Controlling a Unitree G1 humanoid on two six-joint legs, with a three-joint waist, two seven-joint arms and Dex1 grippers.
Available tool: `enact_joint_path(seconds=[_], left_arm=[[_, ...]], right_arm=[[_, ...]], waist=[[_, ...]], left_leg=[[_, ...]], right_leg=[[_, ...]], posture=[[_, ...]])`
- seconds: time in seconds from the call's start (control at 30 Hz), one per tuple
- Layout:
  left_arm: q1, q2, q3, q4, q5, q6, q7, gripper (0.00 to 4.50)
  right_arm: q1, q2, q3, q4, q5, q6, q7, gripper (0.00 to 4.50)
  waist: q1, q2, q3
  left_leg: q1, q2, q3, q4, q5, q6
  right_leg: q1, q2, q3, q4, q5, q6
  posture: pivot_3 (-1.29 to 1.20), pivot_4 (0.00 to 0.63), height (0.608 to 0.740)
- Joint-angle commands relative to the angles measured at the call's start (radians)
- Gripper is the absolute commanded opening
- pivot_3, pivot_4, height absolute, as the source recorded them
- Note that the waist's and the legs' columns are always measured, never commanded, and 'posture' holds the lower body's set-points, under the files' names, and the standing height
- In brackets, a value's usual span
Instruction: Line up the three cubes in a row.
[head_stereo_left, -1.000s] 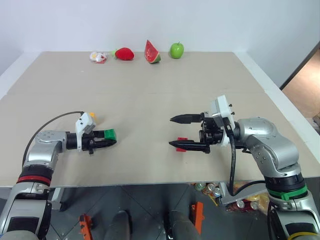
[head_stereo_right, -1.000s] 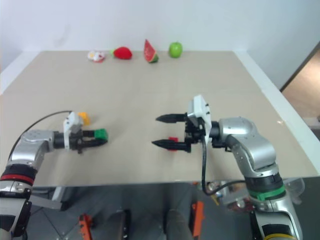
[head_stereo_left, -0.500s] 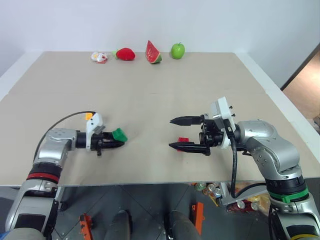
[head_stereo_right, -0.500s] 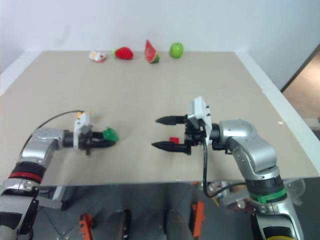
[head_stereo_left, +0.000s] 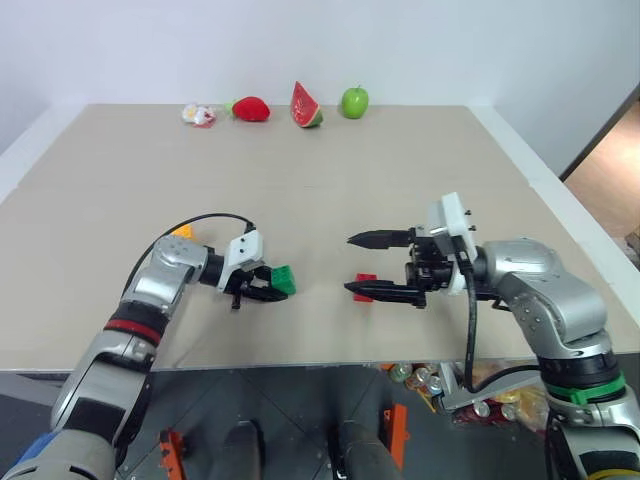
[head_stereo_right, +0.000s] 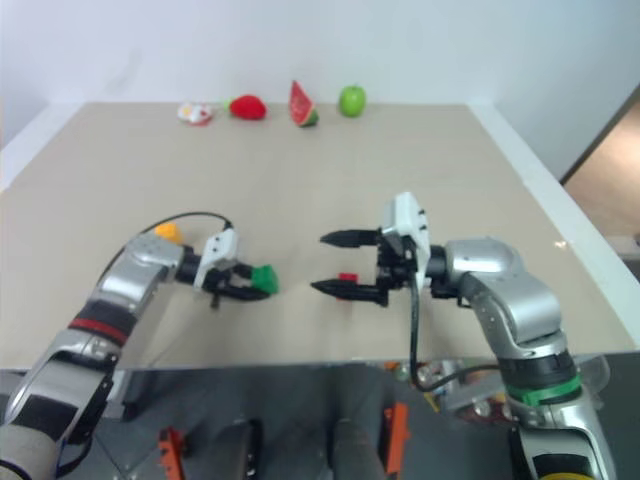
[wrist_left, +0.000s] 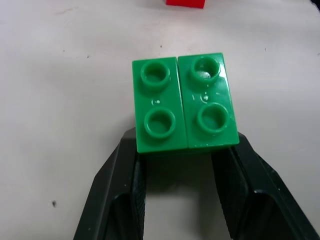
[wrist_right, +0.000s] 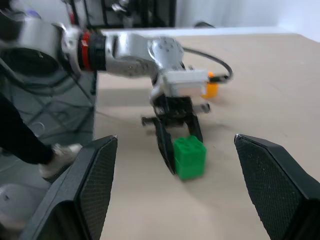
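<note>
Green cube (head_stereo_left: 283, 279): clamped between the closed fingers of the left hand (head_stereo_left: 268, 288), near the front middle of the desk (head_stereo_left: 330, 190), studs visible in the left wrist view.
Red cube (head_stereo_left: 366, 281): on the desk well below the right hand (head_stereo_left: 368, 265), not held; that hand's fingers are spread wide, pointing toward the left hand.
Yellow-orange cube (head_stereo_left: 180, 231): on the desk behind the left arm, apart from both hands.
</note>
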Motion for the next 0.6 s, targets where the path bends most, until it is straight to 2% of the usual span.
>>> enact_joint_path(seconds=[0.03, 0.17, 0.37, 0.6], left_arm=[[-0.090, -0.034, -0.021, 0.114, 0.053, -0.061, 0.007, 1.32], [-0.154, -0.065, -0.036, 0.192, 0.076, -0.101, -0.037, 1.32], [-0.246, -0.160, 0.000, 0.246, 0.051, -0.059, -0.063, 1.32], [-0.260, -0.195, 0.038, 0.243, 0.023, -0.014, -0.070, 1.32]], right_arm=[[0.053, -0.068, -0.055, 0.014, -0.047, -0.056, 0.014, 3.87], [0.074, -0.094, -0.075, 0.036, -0.054, -0.068, 0.003, 3.87], [0.062, -0.065, -0.069, 0.030, -0.047, -0.063, -0.021, 3.87], [0.050, -0.047, -0.055, 0.034, -0.053, -0.063, -0.028, 3.87]], waist=[[0.005, 0.000, 0.000], [0.004, 0.000, 0.000], [0.005, 0.000, 0.000], [-0.015, 0.000, 0.000]], left_leg=[[0.000, 0.000, 0.000, 0.001, 0.000, 0.000], [0.000, -0.004, 0.001, 0.004, 0.001, 0.001], [-0.004, -0.005, 0.001, 0.006, 0.001, 0.002], [-0.006, -0.005, 0.001, 0.003, -0.004, 0.010]], right_leg=[[0.001, 0.000, 0.001, 0.000, 0.000, 0.000], [0.002, -0.003, 0.003, -0.001, 0.001, 0.002], [0.001, -0.004, 0.003, -0.002, 0.002, 0.003], [-0.001, -0.001, 0.005, -0.001, -0.002, 0.009]], posture=[[0.00, 0.150, 0.740], [0.00, 0.150, 0.740], [0.00, 0.150, 0.740], [0.00, 0.150, 0.740]])
